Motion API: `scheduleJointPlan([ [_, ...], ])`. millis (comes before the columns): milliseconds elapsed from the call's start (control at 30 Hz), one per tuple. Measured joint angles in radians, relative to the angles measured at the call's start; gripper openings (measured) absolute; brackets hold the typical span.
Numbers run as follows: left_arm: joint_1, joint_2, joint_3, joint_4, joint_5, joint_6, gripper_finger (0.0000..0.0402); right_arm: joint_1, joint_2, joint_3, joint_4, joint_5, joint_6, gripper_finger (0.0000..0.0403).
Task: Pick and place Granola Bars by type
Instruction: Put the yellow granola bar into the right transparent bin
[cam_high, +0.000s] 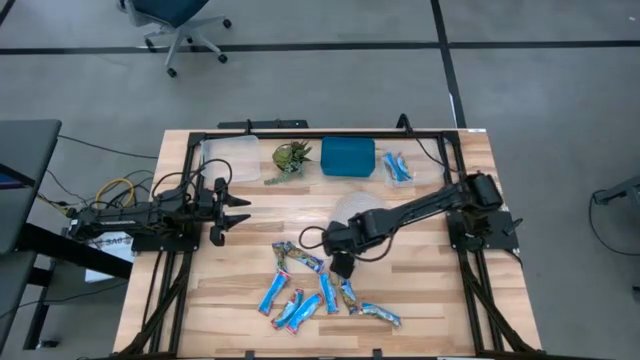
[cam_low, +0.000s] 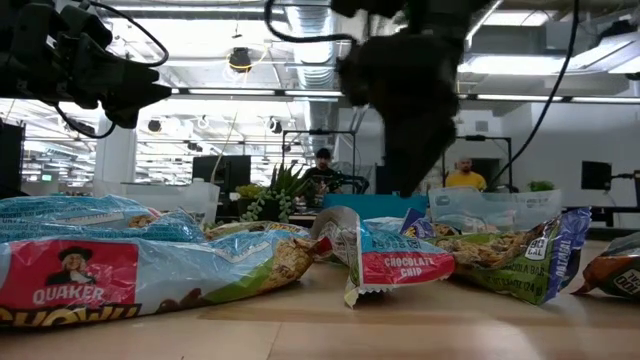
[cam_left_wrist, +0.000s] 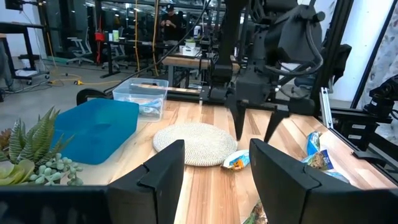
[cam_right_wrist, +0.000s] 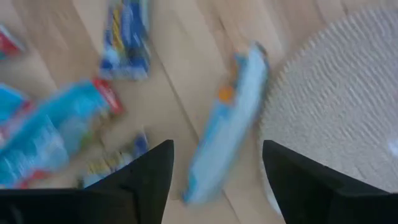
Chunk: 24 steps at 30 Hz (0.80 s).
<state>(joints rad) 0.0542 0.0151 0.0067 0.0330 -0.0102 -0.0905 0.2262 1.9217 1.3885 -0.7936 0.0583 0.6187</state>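
Several granola bars (cam_high: 300, 300) lie flat and scattered on the near half of the table, in bright blue, light blue and blue-brown wrappers; in the low view they fill the foreground (cam_low: 390, 265). My right gripper (cam_high: 342, 265) hangs open above the far edge of the scatter, pointing down. A light blue bar (cam_right_wrist: 227, 124) lies on the wood below its open fingers (cam_right_wrist: 217, 174), beside the round woven disc (cam_right_wrist: 336, 93). My left gripper (cam_high: 235, 210) waits open above the table's left part (cam_left_wrist: 214, 168). A few more bars lie in the clear bin (cam_high: 397, 167) at the far right.
Along the far edge stand an empty-looking clear bin (cam_high: 228, 158), a green plant (cam_high: 290, 160), a blue bin (cam_high: 348, 157) and the clear bin with bars. The pale woven disc (cam_high: 360, 210) lies mid-table under my right arm. People show in the room beyond (cam_low: 322, 165).
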Motion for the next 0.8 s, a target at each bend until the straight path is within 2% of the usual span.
scheduleJointPlan([
  [633, 0.0, 0.0, 0.0, 0.0, 0.0, 0.0, 0.0174, -0.011, 0.104, 0.031, 0.018, 0.019, -0.001, 0.0182],
  [800, 0.0, 0.0, 0.0, 0.0, 0.0, 0.0, 0.0174, -0.011, 0.105, 0.029, 0.022, 0.019, -0.001, 0.0155],
])
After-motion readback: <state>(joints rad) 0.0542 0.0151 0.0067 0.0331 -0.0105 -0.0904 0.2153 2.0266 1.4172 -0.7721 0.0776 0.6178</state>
